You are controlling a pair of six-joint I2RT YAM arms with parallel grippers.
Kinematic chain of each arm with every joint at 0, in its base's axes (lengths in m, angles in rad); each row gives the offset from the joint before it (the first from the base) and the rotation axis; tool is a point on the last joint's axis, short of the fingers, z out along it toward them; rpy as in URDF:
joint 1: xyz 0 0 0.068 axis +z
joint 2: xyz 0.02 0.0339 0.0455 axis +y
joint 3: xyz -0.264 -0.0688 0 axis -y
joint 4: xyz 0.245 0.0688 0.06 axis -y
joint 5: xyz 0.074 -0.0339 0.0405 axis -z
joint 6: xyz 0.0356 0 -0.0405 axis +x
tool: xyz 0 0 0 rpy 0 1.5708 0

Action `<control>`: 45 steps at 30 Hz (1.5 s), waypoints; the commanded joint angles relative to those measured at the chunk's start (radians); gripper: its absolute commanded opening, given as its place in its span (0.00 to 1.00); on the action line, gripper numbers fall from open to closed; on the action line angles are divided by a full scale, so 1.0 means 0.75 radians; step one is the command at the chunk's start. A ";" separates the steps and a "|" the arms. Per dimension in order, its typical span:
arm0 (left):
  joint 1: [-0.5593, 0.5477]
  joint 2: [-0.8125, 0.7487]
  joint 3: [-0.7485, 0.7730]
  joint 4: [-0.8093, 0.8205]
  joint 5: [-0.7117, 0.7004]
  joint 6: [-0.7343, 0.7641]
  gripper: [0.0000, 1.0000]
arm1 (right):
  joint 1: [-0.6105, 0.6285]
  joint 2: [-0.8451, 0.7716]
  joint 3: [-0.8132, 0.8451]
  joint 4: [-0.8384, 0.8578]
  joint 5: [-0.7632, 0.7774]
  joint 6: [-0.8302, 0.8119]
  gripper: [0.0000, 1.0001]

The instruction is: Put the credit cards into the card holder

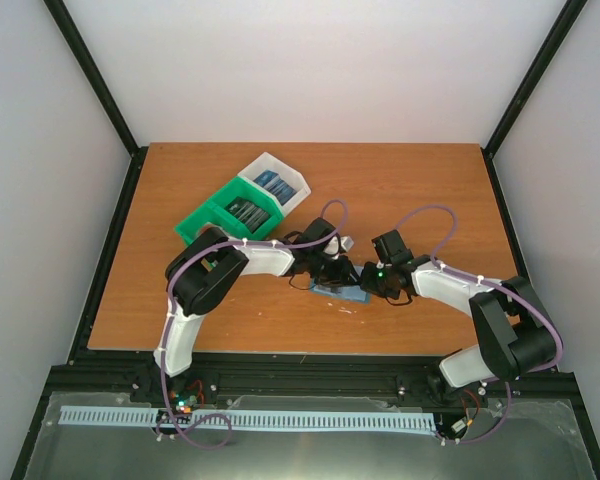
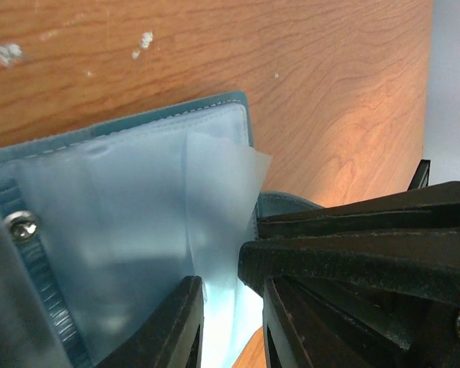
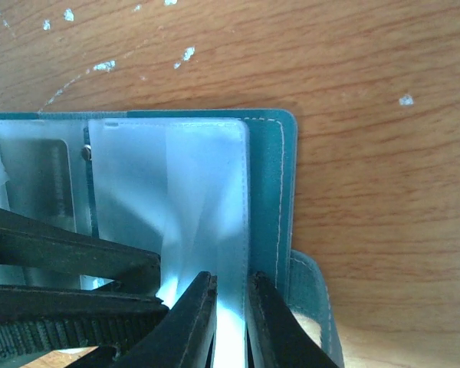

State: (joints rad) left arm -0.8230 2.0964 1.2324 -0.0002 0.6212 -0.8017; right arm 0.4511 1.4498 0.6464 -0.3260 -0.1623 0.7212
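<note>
Card holder (image 1: pixel 340 292) lies open and flat on the table (image 1: pixel 430 200), directly under both grippers, its plastic pockets facing up. The right gripper (image 3: pixel 231 280) has its fingers pressed onto a clear sleeve (image 3: pixel 207 192) near the holder's stitched edge. The left gripper (image 2: pixel 222 287) straddles a loose leaf (image 2: pixel 222 184) with a narrow gap; whether it bites, I cannot tell. Both arms bend inward, wrists tipped down, nearly meeting. Beyond the left gripper, a green bin (image 1: pixel 195 225) holds credit cards and a white bin (image 1: pixel 295 180) holds blue card holders.
</note>
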 commanded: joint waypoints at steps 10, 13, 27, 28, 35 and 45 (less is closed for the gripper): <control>-0.017 0.056 -0.023 -0.036 0.012 -0.044 0.24 | 0.010 0.034 -0.060 0.048 -0.070 0.006 0.13; -0.017 0.061 -0.023 -0.043 0.009 -0.030 0.24 | 0.010 0.036 -0.058 0.056 -0.091 -0.003 0.13; -0.021 0.096 -0.019 -0.099 -0.067 0.020 0.13 | 0.009 0.068 -0.070 0.103 -0.142 -0.002 0.04; -0.020 0.096 -0.018 -0.104 -0.076 0.024 0.10 | 0.009 0.067 -0.070 0.103 -0.142 -0.002 0.04; -0.021 0.067 -0.013 -0.127 -0.128 0.061 0.01 | 0.010 0.021 -0.058 0.073 -0.099 -0.004 0.05; -0.002 -0.052 -0.044 -0.101 -0.103 0.094 0.01 | 0.010 -0.162 0.019 -0.101 0.077 -0.004 0.13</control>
State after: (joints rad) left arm -0.8272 2.0918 1.2266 -0.0238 0.5701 -0.7631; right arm 0.4541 1.3823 0.6277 -0.3443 -0.1631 0.7193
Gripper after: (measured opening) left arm 0.020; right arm 0.121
